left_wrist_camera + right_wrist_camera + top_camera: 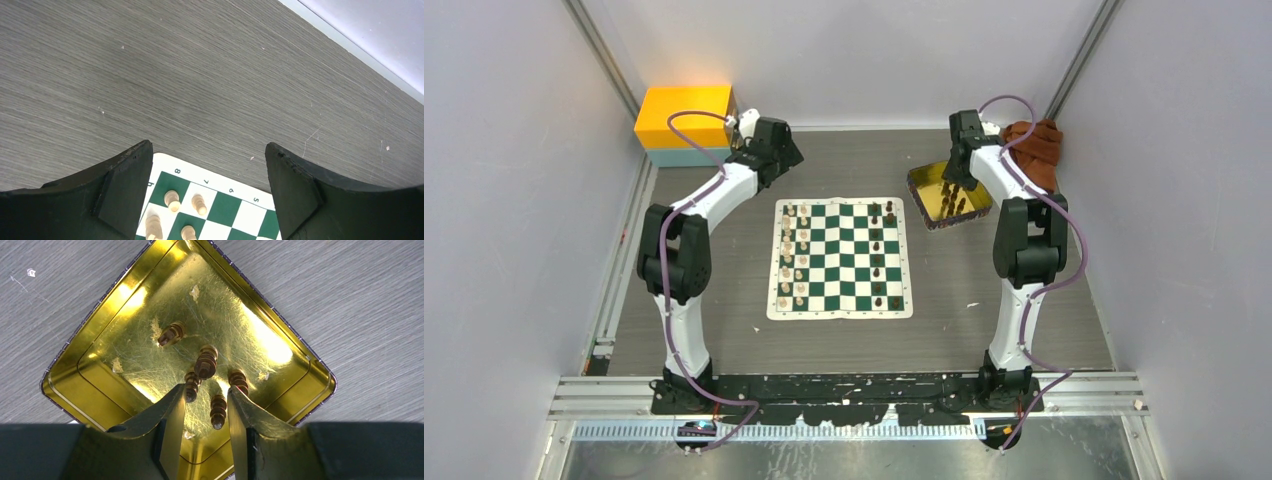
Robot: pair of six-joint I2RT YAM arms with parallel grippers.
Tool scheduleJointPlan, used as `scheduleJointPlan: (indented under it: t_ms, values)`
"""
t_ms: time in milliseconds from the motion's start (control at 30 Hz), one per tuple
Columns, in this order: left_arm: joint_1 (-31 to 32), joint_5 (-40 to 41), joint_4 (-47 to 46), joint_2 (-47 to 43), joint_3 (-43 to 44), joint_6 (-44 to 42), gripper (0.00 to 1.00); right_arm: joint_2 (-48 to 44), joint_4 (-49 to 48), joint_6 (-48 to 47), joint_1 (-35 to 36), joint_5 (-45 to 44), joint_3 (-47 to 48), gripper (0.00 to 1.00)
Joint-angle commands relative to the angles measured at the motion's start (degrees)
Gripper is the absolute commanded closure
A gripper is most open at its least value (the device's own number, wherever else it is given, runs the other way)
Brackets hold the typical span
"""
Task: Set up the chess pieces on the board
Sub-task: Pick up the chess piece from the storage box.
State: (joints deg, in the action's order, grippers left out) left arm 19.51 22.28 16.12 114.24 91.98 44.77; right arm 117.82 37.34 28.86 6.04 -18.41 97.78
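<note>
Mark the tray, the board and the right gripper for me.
tray (70,362), right wrist view, on its left wall.
board (840,314), top view, on its bare near border.
right gripper (205,392), right wrist view, midway between the fingertips.

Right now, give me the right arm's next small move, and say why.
Probably lower the right gripper and close on the dark piece framed between its open jaws. It hangs over the gold tray, where five dark pieces lie, and the board looks unfilled on its dark side.
</note>
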Motion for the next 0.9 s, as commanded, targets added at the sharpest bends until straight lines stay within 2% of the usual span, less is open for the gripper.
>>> scheduleJointPlan:
  t_ms: [0,867]
  values:
    - [0.09,0.57,-2.65,-3.28,-0.16,-0.43,0.17,-0.81,-2.29,0.67,-0.02,0.22,-0.30,0.59]
    - [0.09,0.57,-2.07,-3.33,-0.69,0.02,0.19,0.44,-3.63,0.39,-1.01,1.42,-0.67,0.63]
